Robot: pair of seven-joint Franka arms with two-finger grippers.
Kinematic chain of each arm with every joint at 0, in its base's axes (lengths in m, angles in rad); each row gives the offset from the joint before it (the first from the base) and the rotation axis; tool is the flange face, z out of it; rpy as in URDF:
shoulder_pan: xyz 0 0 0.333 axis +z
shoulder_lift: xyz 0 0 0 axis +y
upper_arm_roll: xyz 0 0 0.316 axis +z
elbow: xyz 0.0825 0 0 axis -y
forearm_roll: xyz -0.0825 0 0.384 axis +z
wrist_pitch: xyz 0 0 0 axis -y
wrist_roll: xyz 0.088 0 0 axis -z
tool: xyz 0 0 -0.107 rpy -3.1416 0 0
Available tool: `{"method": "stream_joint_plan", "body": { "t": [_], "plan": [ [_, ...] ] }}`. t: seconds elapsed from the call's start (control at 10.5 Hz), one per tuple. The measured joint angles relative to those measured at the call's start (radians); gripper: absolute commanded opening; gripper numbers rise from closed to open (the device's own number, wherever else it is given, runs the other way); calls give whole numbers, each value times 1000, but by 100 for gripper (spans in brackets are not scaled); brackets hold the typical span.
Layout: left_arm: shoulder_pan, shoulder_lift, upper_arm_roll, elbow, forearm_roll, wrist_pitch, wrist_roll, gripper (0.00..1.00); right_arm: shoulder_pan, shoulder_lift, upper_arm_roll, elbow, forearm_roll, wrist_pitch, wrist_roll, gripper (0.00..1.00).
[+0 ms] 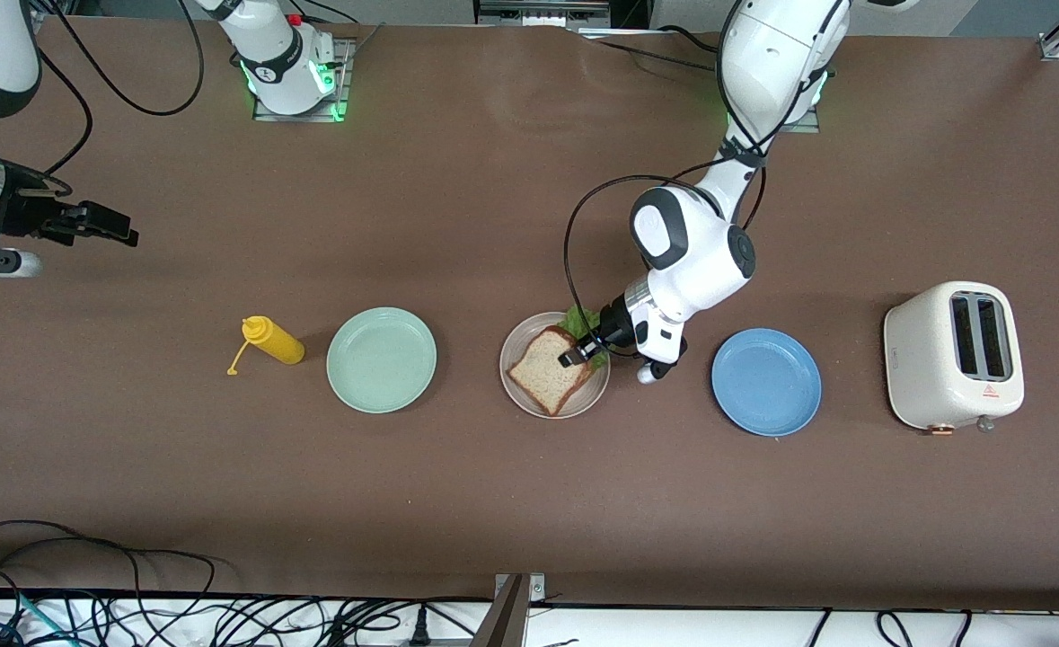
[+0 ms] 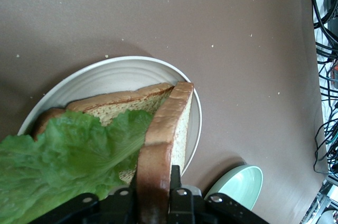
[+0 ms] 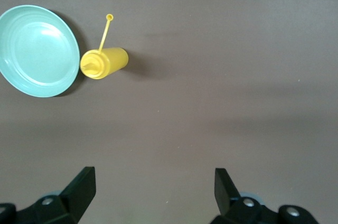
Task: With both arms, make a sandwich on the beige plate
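Observation:
The beige plate (image 1: 518, 388) lies mid-table and also shows in the left wrist view (image 2: 105, 76). On it lies a bread slice (image 2: 124, 105) with a green lettuce leaf (image 1: 580, 319) on top, also in the left wrist view (image 2: 68, 155). My left gripper (image 1: 580, 353) is shut on the crust edge of a second bread slice (image 1: 547, 368), held tilted over the lettuce and the plate; the left wrist view (image 2: 163, 129) shows it on edge between my fingers. My right gripper (image 1: 107, 225) waits, open and empty, over bare table at the right arm's end, and also shows in its own wrist view (image 3: 156, 187).
A mint green plate (image 1: 382, 359) and a lying yellow squeeze bottle (image 1: 273, 341) are toward the right arm's end. A blue plate (image 1: 765, 382) and a cream toaster (image 1: 954, 355) are toward the left arm's end. Cables run along the table's near edge.

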Motion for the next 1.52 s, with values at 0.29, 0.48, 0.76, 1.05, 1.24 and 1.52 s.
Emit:
{"method": "stream_joint_plan", "body": {
  "t": [0.29,0.48,0.76,1.05,1.24,1.52],
  "plan": [
    [0,-2,1,-2,12,1,18,100,50,-42,1,42,-9,-60,140,100],
    [1,-8,5,-9,62,4,20,100,85,-52,-2,99,-11,-105,197,100],
    [12,-20,26,-36,166,4,21,100,95,-51,-19,110,-32,-108,209,100],
    [33,-38,60,-64,287,-10,21,100,100,-53,-16,117,-56,-107,209,100],
    [53,-63,106,-68,371,-92,21,100,102,-53,-13,119,-59,-97,209,100],
    [104,-110,133,-69,482,-195,21,100,98,-53,-12,123,-61,-68,209,100]
  ]
}}
